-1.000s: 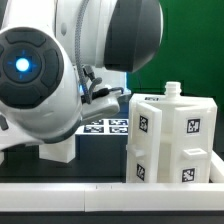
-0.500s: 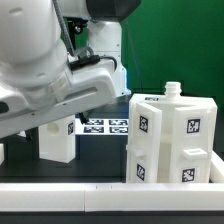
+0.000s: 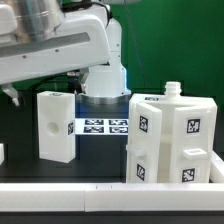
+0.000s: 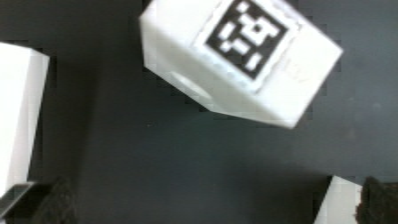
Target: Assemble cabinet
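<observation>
While tagged, the cabinet (image 3: 170, 140) stands upright.

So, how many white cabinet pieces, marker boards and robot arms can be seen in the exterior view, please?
White cabinet pieces: 2, the large cabinet body and an upright panel
Marker board: 1
Robot arm: 1
Total: 4
A white sliver at the exterior view's left edge is too cut off to count.
</observation>
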You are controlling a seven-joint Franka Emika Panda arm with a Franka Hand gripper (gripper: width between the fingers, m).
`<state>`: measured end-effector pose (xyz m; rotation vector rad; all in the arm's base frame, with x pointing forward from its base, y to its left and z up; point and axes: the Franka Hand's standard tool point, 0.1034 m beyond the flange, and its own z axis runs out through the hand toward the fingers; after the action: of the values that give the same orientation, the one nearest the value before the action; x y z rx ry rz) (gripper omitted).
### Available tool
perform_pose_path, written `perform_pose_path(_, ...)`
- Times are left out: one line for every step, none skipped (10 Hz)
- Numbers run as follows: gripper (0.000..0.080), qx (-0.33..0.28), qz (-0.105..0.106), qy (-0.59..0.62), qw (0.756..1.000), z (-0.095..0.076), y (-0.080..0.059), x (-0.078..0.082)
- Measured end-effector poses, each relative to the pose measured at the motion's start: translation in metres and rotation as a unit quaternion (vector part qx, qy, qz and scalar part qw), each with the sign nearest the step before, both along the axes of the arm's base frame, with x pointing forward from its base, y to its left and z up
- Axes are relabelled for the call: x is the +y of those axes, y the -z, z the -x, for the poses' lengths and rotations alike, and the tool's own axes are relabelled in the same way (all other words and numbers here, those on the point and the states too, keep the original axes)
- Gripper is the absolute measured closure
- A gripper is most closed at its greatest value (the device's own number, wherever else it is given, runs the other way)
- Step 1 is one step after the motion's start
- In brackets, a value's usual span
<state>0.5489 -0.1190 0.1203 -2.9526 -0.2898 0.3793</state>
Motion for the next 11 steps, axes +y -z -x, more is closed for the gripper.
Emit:
perform_pose_path(0.0004, -0.037, -0.006, -0.002, 0.999, -0.005, 0.002, -0.003)
perform_pose_path(0.0004, -0.069, -0.005, 0.004, 0.998, -0.008, 0.003, -0.007)
perform_pose_path(0.0004, -0.102, 0.000, -0.012, 0.995, -0.011, 0.004, -0.009)
perform_pose_path(0.0004, -0.167, 0.012, -0.059, 0.984, -0.017, 0.006, -0.012)
perform_pose_path(0.0004, -0.191, 0.021, -0.050, 0.980, -0.010, 0.009, -0.017)
perform_pose_path(0.0004, -0.201, 0.027, -0.032, 0.979, -0.006, 0.013, -0.025)
perform_pose_path(0.0004, -0.226, 0.042, 0.006, 0.973, -0.007, 0.012, -0.030)
perform_pose_path(0.0004, -0.232, 0.048, 0.044, 0.970, -0.005, 0.010, -0.023)
perform_pose_path(0.0004, -0.263, 0.062, 0.045, 0.962, -0.008, 0.005, -0.015)
perform_pose_path(0.0004, -0.281, 0.070, -0.006, 0.957, -0.010, 0.004, -0.014)
perform_pose_path(0.0004, -0.277, 0.069, 0.004, 0.958, -0.009, 0.005, -0.014)
